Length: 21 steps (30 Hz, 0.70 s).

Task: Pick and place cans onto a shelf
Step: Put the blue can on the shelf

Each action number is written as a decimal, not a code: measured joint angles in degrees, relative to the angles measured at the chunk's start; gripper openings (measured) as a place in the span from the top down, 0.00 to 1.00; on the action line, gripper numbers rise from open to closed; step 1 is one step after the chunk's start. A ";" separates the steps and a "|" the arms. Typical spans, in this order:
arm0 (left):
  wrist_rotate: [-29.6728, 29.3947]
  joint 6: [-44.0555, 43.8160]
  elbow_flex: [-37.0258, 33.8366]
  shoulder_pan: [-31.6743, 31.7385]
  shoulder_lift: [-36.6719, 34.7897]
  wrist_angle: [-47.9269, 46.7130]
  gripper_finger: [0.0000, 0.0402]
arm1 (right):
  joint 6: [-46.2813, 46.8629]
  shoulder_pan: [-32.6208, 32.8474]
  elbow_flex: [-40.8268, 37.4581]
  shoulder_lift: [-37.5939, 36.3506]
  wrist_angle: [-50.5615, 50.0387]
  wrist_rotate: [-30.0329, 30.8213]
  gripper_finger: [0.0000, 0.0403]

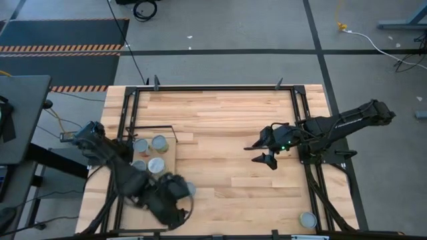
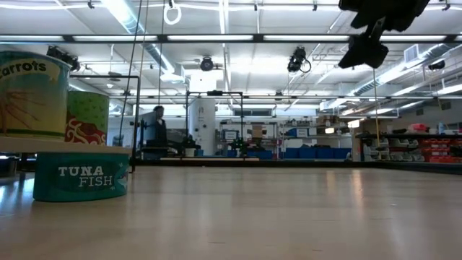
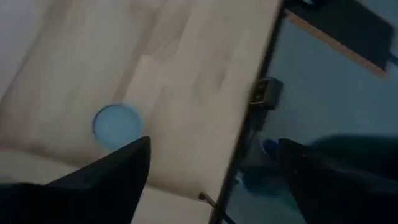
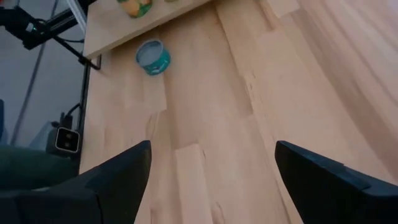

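The shelf [image 1: 167,155] is a pale board at the table's left with a thin black wire frame. Several cans stand on it, among them one [image 1: 159,142] and another [image 1: 156,165]. In the low view a carrots can [image 2: 32,90] stands on the board. A teal tuna can [image 1: 190,189] stands on the tabletop just off the board's right edge; it also shows in the low view [image 2: 81,175] and the right wrist view [image 4: 153,57]. My left gripper [image 1: 175,200] hovers beside it, open and empty. My right gripper [image 1: 263,152] is open and empty over the table's middle right.
One more can [image 1: 307,219] stands near the table's near right corner; a round-lidded can [image 3: 116,124] shows ahead of my left gripper [image 3: 211,146]. A black frame [image 1: 297,107] runs along the table's edges. Bare planks lie between the two arms.
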 joint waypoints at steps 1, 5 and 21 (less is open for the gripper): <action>2.05 2.65 0.84 1.04 -0.02 0.07 0.15 | 0.22 1.13 0.29 0.00 0.33 1.21 0.14; 6.29 15.24 1.14 2.50 -0.05 -1.48 0.25 | 0.71 4.55 1.60 -0.02 0.70 5.34 0.14; 8.57 3.81 -9.84 8.46 8.10 9.18 0.53 | 6.88 9.87 1.78 0.04 -2.00 12.63 0.14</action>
